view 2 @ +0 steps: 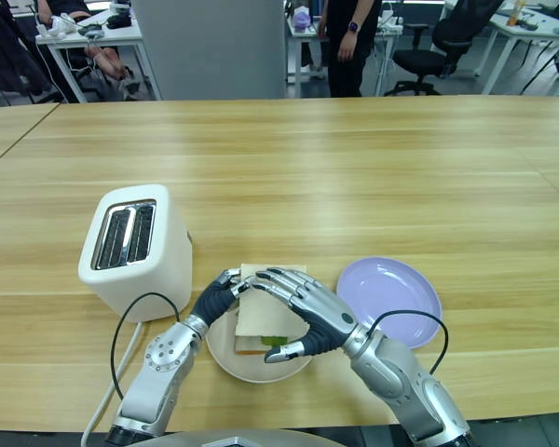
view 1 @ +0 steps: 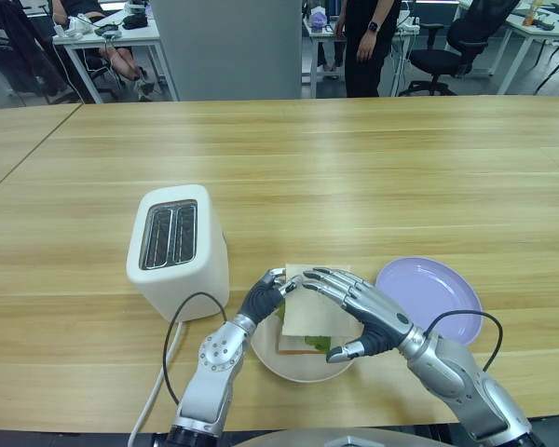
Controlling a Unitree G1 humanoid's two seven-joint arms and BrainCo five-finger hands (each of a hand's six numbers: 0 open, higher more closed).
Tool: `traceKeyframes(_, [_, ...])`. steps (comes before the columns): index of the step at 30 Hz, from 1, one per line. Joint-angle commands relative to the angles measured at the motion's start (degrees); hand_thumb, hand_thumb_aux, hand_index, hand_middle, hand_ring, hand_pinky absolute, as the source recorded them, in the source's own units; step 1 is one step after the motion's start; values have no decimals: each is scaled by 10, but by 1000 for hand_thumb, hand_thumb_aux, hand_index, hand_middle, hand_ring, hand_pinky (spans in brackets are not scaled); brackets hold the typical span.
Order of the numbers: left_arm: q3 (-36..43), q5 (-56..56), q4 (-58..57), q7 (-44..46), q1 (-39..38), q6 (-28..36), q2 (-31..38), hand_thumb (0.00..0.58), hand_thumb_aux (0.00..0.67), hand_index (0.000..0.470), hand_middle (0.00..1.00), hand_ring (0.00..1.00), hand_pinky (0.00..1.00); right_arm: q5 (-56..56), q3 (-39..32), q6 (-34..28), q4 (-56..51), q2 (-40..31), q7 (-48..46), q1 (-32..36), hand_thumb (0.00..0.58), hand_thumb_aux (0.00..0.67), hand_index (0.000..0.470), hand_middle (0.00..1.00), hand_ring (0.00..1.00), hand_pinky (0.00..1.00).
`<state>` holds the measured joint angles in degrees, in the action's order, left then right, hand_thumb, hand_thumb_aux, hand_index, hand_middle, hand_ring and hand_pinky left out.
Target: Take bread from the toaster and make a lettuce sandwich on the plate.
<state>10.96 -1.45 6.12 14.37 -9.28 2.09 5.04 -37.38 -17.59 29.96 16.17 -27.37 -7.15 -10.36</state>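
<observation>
A white toaster [view 1: 177, 251] stands at the left of the table, both slots empty. In front of me a cream plate [view 1: 298, 371] holds a sandwich: a top bread slice [view 1: 309, 312] over green lettuce [view 1: 315, 343] and a lower slice. My left hand [view 1: 261, 300] has its fingers curled on the top slice's left edge. My right hand [view 1: 363, 307] arches over the slice from the right, fingers across its top and thumb at its near edge by the lettuce.
An empty purple plate [view 1: 438, 293] lies just right of the cream plate, behind my right forearm. The toaster's white cable [view 1: 158, 382] runs toward the table's near edge. The far half of the table is bare wood.
</observation>
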Motion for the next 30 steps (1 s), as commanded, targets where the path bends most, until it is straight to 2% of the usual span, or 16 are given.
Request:
traceKeyframes(1, [3, -12, -11, -10, -4, -5, 5, 580, 670, 460, 1000, 1000, 1000, 2, 2, -4, -13, -9, -13, -3, 0, 0, 0, 0, 0, 0])
traceKeyframes(8, [4, -23, -7, -15, -12, -2, 14, 580, 670, 460, 1000, 1000, 1000, 19, -12, -30, -66, -18, -52, -5, 0, 0, 0, 0, 0, 0])
traceKeyframes(18, [18, -59, -19, -38, -10, 6, 15, 580, 670, 460, 1000, 1000, 1000, 52, -65, -75, -124, -30, -160, -3, 0, 0, 0, 0, 0, 0])
traceKeyframes(27, [54, -169, -46, -104, 6, 34, 21, 580, 670, 460, 1000, 1000, 1000, 43, -79, -111, -118, -39, -205, 29, 0, 0, 0, 0, 0, 0])
traceKeyframes(28, [61, -188, -51, -114, 10, 35, 24, 558, 539, 370, 1000, 1000, 1000, 40, -79, -113, -121, -40, -204, 32, 0, 0, 0, 0, 0, 0])
traceKeyframes(29, [69, -206, -52, -122, 14, 39, 27, 558, 539, 370, 1000, 1000, 1000, 39, -79, -114, -122, -42, -205, 35, 0, 0, 0, 0, 0, 0])
traceKeyframes(30, [77, -227, -49, -129, 16, 45, 30, 523, 460, 316, 1000, 1000, 1000, 38, -79, -114, -121, -43, -204, 37, 0, 0, 0, 0, 0, 0])
